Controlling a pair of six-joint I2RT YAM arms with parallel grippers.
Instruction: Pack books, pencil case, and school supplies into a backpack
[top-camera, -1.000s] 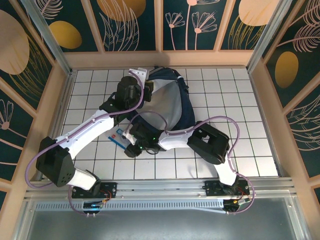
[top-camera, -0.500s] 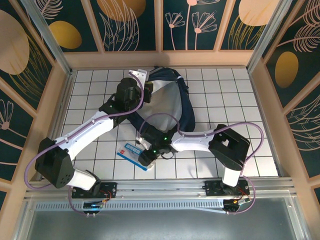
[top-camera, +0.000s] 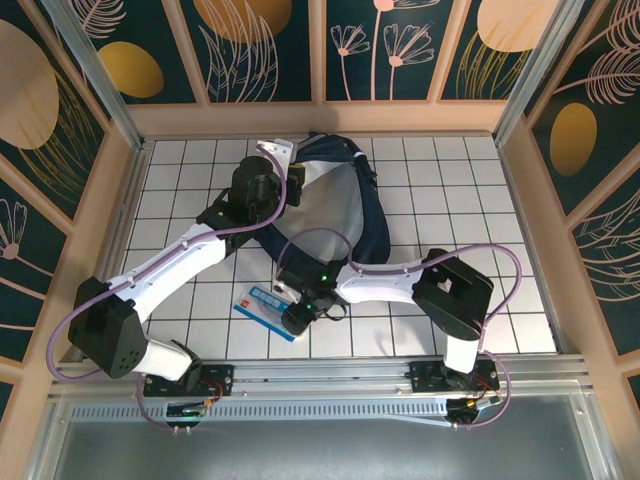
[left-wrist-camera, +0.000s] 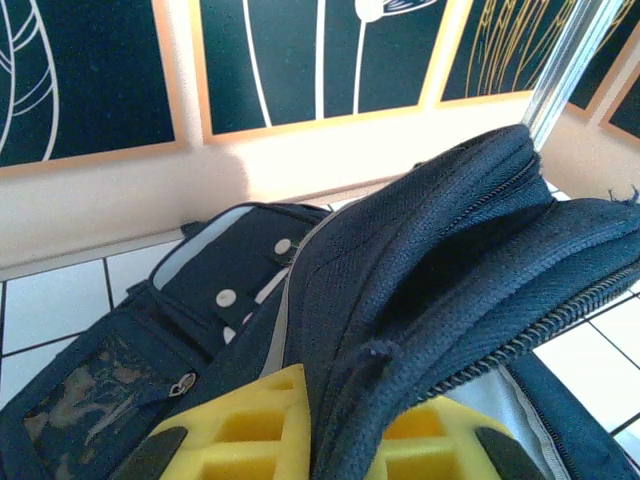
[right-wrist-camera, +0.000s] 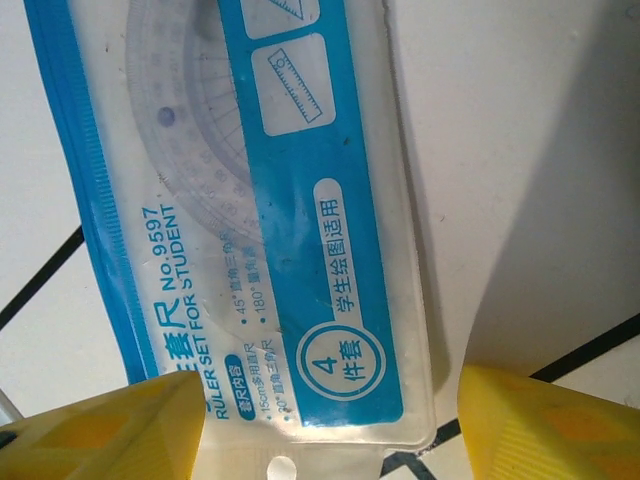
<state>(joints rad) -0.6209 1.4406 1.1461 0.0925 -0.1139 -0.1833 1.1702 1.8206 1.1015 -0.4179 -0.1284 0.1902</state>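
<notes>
From above, the backpack (top-camera: 372, 210) lies at the far middle of the white tiled table (top-camera: 480, 200), its mouth gaping to show pale grey lining. A ruler set packet (top-camera: 262, 305) lies flat on the tiles well short of it, near the front edge. The left arm stretches from its base diagonally up to the bag's far left rim, where the left gripper (top-camera: 292, 183) sits on the fabric. The right arm folds back at the elbow and runs its forearm leftward across the bag's near corner, with the right gripper (top-camera: 293, 318) pointed down just beside the packet's right end. In the left wrist view, a navy fold of the backpack (left-wrist-camera: 430, 250) with its zip edge runs between the yellow fingers (left-wrist-camera: 240, 440), pinched by the left gripper (left-wrist-camera: 335, 445); a snap-studded inner pocket (left-wrist-camera: 240, 290) shows to the left, with the patterned wall (left-wrist-camera: 100, 80) behind. In the right wrist view, the blue-and-clear ruler set packet (right-wrist-camera: 290, 220) lies on the table (right-wrist-camera: 520, 150), and the right gripper (right-wrist-camera: 330, 425) is spread wide, its fingertips (right-wrist-camera: 110, 430) either side of the packet's near end.
</notes>
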